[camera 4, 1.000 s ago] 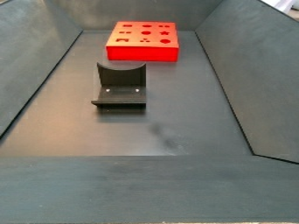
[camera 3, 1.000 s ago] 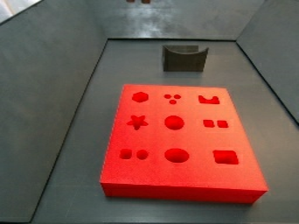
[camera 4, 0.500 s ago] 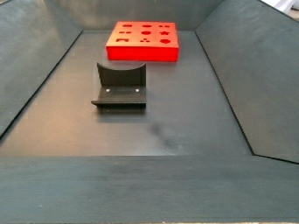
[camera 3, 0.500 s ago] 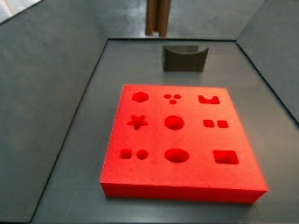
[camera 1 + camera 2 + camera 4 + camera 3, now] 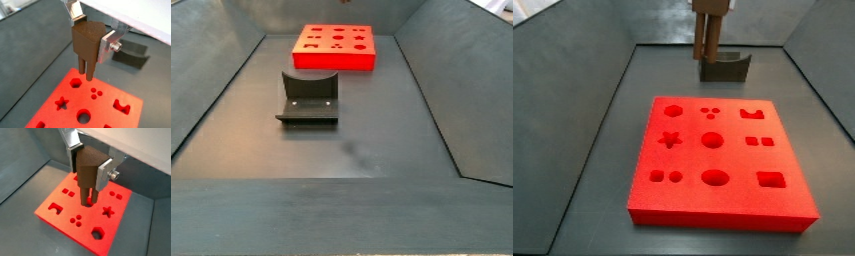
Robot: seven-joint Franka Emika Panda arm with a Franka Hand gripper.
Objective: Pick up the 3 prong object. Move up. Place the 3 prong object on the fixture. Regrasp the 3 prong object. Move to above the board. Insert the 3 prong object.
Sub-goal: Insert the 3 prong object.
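You are holding the 3 prong object [image 5: 87, 42] in the tool [image 5: 90, 35] above the board [image 5: 70, 210], and misaligned prongs are risking a jam.

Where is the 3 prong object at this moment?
The 3 prong object is clamped in the gripper, prongs down, in the air above the board; the fixture stands empty behind it.

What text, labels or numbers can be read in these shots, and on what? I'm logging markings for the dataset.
None can be read. The board carries only shaped cutouts, the fixture is plain, and the 3 prong object held in the end effector above the board bears no print.
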